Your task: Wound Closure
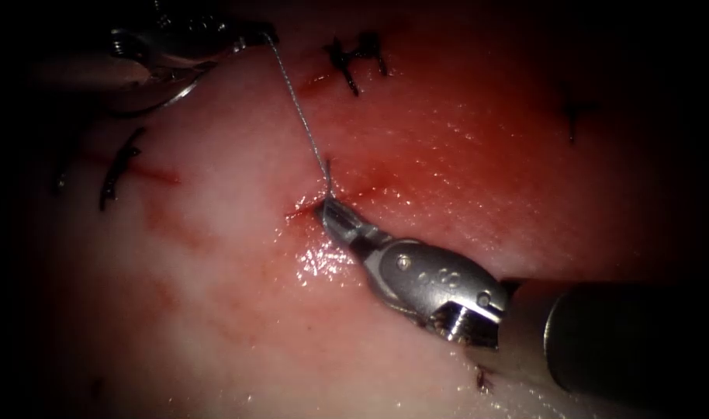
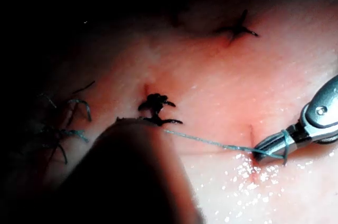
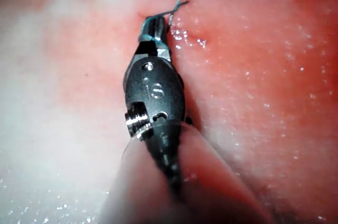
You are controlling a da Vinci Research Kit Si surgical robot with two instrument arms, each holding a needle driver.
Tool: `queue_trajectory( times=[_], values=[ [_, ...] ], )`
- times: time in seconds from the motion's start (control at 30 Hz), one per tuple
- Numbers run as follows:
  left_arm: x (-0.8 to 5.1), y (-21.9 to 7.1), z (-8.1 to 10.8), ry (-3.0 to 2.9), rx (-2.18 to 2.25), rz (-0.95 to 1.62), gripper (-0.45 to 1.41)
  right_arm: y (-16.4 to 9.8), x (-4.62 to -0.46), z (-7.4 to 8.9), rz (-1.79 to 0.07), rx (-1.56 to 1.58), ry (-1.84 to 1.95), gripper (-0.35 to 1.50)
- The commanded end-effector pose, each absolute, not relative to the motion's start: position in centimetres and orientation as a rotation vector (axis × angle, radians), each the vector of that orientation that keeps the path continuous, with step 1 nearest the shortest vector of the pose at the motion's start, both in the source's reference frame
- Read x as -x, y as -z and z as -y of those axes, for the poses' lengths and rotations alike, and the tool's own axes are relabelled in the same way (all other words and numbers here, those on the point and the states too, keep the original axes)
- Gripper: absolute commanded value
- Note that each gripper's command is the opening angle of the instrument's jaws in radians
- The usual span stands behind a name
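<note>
A taut thread [image 1: 300, 116] runs from my left tool [image 1: 261, 35], at the upper left, down to the cut [image 1: 370, 190] in the tissue [image 1: 215, 310]. The left jaws are shut on the thread's upper end. A bright curved arc [image 1: 180, 91] just under that tool looks like the needle, off the tissue. My right tool [image 1: 329, 208] comes in from the lower right with its tip at the cut where the thread [image 2: 211, 142] arrives. Its jaws [image 3: 155, 22] look shut on the thread, and a loop of thread [image 3: 150, 37] is wound round them.
Finished dark stitches sit away from the cut: one at the top middle [image 1: 354, 58], one at the left [image 1: 118, 167], one at the far right [image 1: 572, 109]. Red fluid [image 1: 416, 171] wets the tissue around the cut. The right shaft [image 1: 603, 341] crosses the lower right.
</note>
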State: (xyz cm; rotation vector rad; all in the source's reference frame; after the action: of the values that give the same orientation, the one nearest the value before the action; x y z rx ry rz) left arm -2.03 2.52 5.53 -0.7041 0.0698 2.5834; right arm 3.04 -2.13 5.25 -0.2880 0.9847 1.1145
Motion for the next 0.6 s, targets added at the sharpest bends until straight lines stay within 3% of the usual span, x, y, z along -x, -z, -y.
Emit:
queue_trajectory(
  times=[0.03,0.6],
  values=[
    [2.06,-5.56,-2.62,-2.58,0.706,-0.099,-0.45,-5.32,-3.1,2.26,-0.976,0.288,-1.108,-0.35],
    [2.01,-5.75,-3.55,-2.525,0.74,-0.282,-0.45,-5.26,-3.09,2.55,-0.956,0.278,-1.084,-0.35]
  ],
)
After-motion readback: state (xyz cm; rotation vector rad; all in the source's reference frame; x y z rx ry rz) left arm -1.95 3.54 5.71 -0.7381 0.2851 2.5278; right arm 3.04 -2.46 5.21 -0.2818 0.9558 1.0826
